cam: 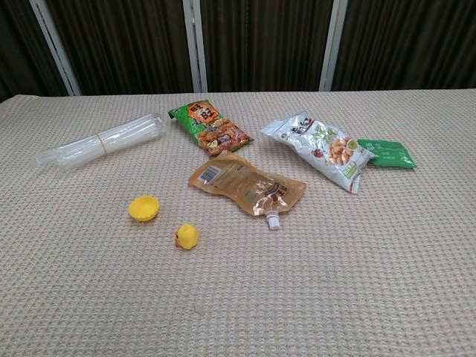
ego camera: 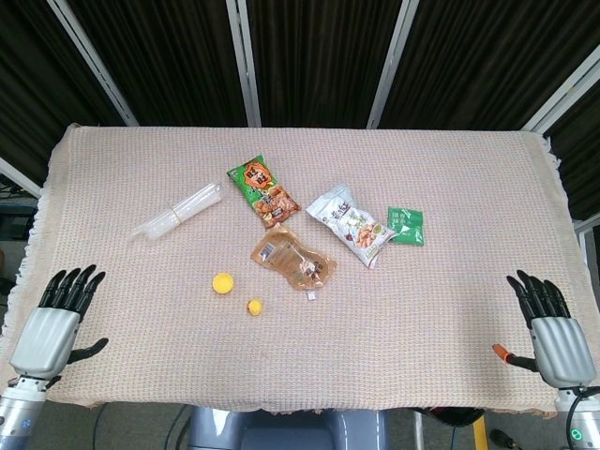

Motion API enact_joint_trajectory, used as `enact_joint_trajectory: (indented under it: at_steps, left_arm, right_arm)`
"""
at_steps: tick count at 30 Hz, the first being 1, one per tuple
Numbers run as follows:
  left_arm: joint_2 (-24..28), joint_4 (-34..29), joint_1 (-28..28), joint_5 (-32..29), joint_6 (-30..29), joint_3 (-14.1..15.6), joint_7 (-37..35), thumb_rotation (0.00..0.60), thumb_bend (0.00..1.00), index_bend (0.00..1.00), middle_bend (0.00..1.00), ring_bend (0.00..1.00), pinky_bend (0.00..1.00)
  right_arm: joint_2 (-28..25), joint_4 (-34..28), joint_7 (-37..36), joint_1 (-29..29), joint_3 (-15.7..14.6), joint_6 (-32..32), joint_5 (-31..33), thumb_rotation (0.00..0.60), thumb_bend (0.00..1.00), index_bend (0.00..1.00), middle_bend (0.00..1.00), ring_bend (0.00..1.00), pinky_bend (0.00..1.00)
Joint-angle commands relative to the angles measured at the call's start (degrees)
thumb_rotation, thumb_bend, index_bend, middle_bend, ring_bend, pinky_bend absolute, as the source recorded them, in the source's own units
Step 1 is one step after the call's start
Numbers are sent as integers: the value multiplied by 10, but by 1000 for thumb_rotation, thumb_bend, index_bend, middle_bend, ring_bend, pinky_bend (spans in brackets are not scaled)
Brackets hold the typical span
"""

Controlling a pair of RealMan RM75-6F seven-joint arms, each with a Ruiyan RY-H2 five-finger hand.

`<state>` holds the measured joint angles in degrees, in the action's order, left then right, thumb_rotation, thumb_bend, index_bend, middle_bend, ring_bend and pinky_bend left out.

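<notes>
- Nothing had been grasped: the left hand (ego camera: 53,328) and right hand (ego camera: 553,333) were held at the near corners of the table (ego camera: 450,187), fingers apart, empty.
- The yellow cup (ego camera: 223,283) was well apart from the left hand, near the yellow duck (ego camera: 253,307).
- Being round, no long axis was shown; its opening faced up.

Both hands sit at the near table corners, fingers spread, holding nothing: left hand (ego camera: 54,323), right hand (ego camera: 551,330). Wide bare cloth (ego camera: 422,309) lies between each hand and the cluster of things at mid-table. At the front are the yellow cup (ego camera: 223,283) and small yellow duck (ego camera: 253,307), with a gap between them. Behind them the brown spout pouch (ego camera: 292,261) blocks the centre. The clear tube bundle (ego camera: 176,213) lies slantwise left. White nut bag (ego camera: 351,225) overlaps the green packet (ego camera: 407,226) on the right; orange snack bag (ego camera: 263,191) just behind the pouch.
</notes>
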<state>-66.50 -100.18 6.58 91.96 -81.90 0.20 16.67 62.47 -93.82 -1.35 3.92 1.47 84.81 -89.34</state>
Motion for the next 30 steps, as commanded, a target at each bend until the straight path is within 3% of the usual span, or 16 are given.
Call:
enact_joint_trajectory:
  at_steps: [1,5,16,30]
  left_arm:
    - [-4,-20,28,-12,37,-14,38,600,0,29,0,0,0]
    - [-16,-49,72,-40,102,-32,93,600,0,138,0,0,0]
    - [-99,-55,222,-176,292,-86,239,600,30,218,0,0,0]
    - [-229,49,335,-314,350,-97,327,600,147,264,0,0,0]
  right_arm:
    - [-1,-1,0,1,0,-2,1,600,10,34,0,0,0]
    - [-1,-2,0,1,1,-3,3,600,10,34,0,0,0]
    - [-1,-1,-6,6,7,-18,22,600,10,34,0,0,0]
    - [-6,-5,-26,9,13,-32,42,600,11,34,0,0,0]
